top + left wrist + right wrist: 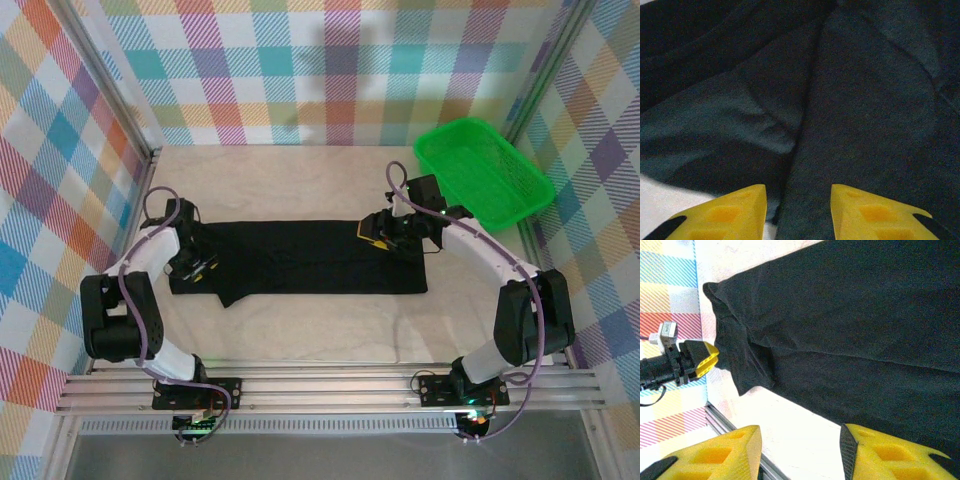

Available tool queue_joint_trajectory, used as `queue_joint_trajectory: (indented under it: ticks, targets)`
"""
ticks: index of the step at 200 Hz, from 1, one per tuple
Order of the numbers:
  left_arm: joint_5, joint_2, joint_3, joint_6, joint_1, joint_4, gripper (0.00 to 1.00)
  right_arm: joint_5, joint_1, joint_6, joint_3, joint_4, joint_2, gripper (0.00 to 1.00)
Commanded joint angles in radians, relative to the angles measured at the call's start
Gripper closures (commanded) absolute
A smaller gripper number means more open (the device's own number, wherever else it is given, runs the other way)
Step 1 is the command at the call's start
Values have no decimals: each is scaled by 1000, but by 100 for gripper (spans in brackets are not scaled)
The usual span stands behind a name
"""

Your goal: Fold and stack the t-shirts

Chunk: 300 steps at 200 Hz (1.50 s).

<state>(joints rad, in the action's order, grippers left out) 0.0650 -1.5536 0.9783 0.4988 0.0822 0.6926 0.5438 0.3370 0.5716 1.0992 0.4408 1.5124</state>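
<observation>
Yellow fingers (740, 215) of the left tool (797, 195) stand closest, parted to a middling gap with nothing between them. They hang low over the left end of the black t-shirt (855, 110), where creased folds overlap and a sliver of pale counter (660, 200) shows past the cloth's edge. The right tool (800, 440) is likewise partly open and empty, above one long edge of the t-shirt, with bare counter under the gap. From above, the t-shirt (300, 255) lies as a long flat band across the middle of the counter (320, 335), the left tool (195, 265) at one end and the right tool (380, 232) over the other. Open room runs from the cloth forward to the metal rail (330, 392) and back to the far wall. A green basket (485, 175) sits in the far right corner, apart from the t-shirt. The counter is cream and slightly rumpled; pastel plaid walls (300, 70) enclose it on three sides
</observation>
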Motion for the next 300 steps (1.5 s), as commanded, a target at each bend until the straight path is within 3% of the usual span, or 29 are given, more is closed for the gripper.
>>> queue_joint_trajectory:
  ticks: [1,44,70,109,172,245,271,300]
  targets:
    - [38,-28,-38,-41,7,-105,60,23,-5,-26,12,22,-3,54]
    - [32,-54,-80,-50,5,-140,63,16,-5,-19,5,18,-8,53]
    - [26,-7,-85,-38,6,-149,75,16,-4,-15,13,16,2,54]
    - [2,7,-50,-49,7,-109,100,21,-5,-11,14,10,12,54]
    - [-79,17,86,-77,11,-9,100,14,-4,-13,6,18,-1,53]
    - [-193,-188,268,-129,14,89,100,3,-6,-28,-2,42,-11,53]
    - [-301,-254,328,-117,14,104,74,-27,-8,-44,4,64,-15,54]
    - [-444,-176,337,-79,-45,99,67,-104,-29,-73,6,117,-17,55]
